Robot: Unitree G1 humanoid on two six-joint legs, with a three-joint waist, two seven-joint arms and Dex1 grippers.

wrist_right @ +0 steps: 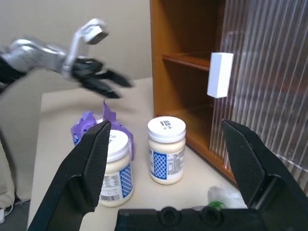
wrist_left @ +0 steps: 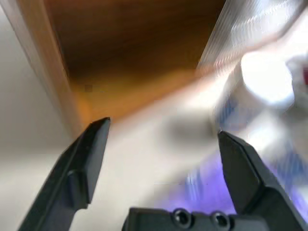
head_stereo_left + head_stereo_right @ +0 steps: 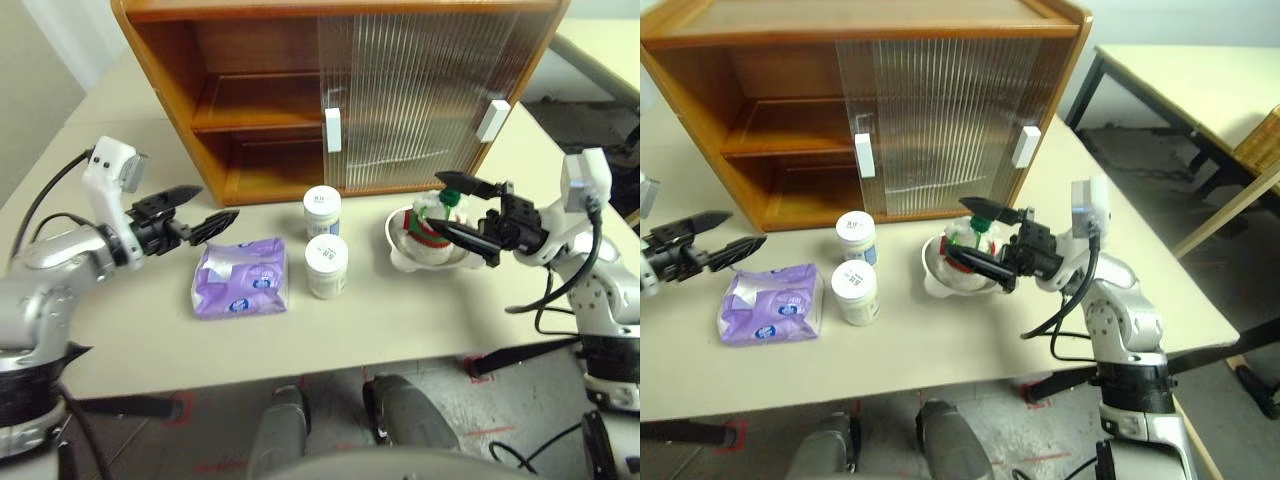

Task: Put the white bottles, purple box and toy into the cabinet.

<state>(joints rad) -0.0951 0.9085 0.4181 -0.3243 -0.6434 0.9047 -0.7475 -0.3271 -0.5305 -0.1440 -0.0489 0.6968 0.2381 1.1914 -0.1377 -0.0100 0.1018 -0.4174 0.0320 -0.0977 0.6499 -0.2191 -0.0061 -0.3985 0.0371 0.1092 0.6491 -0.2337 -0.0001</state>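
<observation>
Both grippers spread, empty: left gripper (image 3: 197, 222) above box (image 3: 241, 277), right gripper (image 3: 463, 211) straddling toy (image 3: 437, 222) in bowl (image 3: 402, 245). Bottles (image 3: 324, 237) centre, near cabinet (image 3: 300, 90). Risk: careless grab drags bowl or topples bottles.

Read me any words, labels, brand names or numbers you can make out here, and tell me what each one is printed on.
No text is legible.
Far white bottle: dark print on the lid, blue-patterned label, too small to read.
Near white bottle: label with blue print and a barcode-like strip, too small to read.
Purple box: round blue logos and a white patch, too small to read.
Cabinet and its white handles: no writing visible.
</observation>
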